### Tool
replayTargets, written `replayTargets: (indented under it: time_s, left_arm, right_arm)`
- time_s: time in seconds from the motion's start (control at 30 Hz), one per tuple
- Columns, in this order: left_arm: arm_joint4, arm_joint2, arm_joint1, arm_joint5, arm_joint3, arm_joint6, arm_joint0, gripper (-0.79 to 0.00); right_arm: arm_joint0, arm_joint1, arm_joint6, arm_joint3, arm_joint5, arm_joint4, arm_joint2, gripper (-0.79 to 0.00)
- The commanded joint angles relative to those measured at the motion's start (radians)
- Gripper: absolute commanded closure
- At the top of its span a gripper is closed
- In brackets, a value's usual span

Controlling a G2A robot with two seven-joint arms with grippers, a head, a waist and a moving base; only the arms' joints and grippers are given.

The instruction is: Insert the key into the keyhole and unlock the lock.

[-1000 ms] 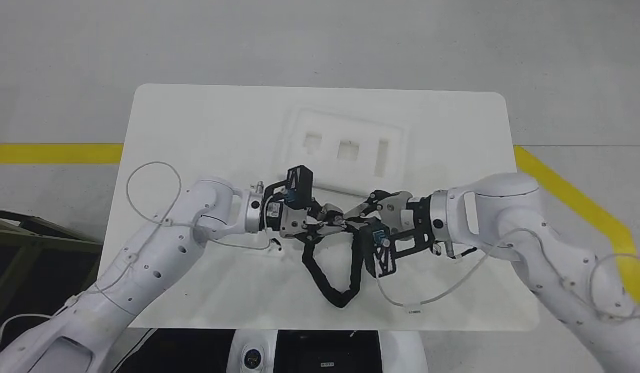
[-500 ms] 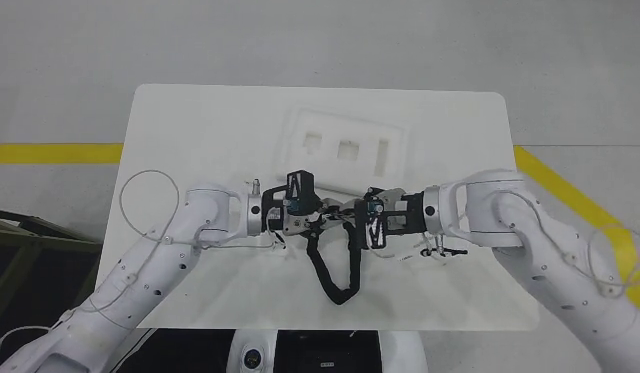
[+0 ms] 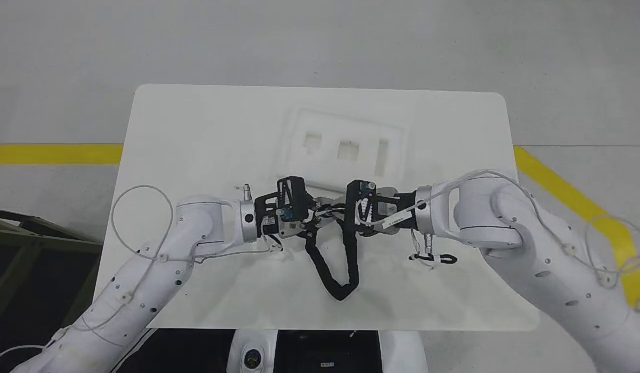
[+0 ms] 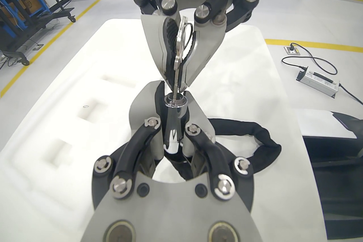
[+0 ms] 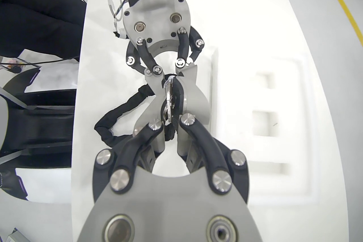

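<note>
The key [image 4: 179,56] is small and silver. Its tip is poked into the keyhole [image 4: 175,100] at the end of the shiny lock [image 4: 174,124]. Most of the key is out in the open.

The right claw [image 4: 178,78] is squeezed tight on the flat head of the key, with one finger on each side. The left claw [image 4: 173,112] is closed around the shiny lock and holds it so the keyhole faces the key. The two claws meet nose to nose, almost touching. They are above the middle of the white table [image 3: 200,123], on the side near the robot.

A thick black loop [image 3: 335,268] comes down from the lock and hangs in the air above the table, toward the robot's side. Behind the claws, farther from the robot, a white foam tray [image 3: 345,148] lies flat on the table. It has three holes cut in it. On the floor past the table there is a small grey box [image 4: 319,80] with a black cable.
</note>
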Motion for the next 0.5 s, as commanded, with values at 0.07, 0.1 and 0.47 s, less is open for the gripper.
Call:
replayTargets:
  time_s: [0.07,0.1,0.47]
  left_arm:
    - [0.008,-0.014,0.001,0.005,-0.008,-0.001,0.013,0.0]
    - [0.009,-0.017,0.0,0.006,-0.01,-0.001,0.015,0.0]
    - [0.027,-0.032,-0.004,0.014,-0.014,-0.022,0.023,0.0]
  right_arm:
    - [-0.003,0.0,0.017,-0.011,0.005,0.01,0.006,-0.289]
    - [-0.003,0.0,0.019,-0.012,0.005,0.013,0.006,-0.336]
    - [-0.019,0.003,0.012,-0.058,0.001,-0.015,0.037,-0.342]
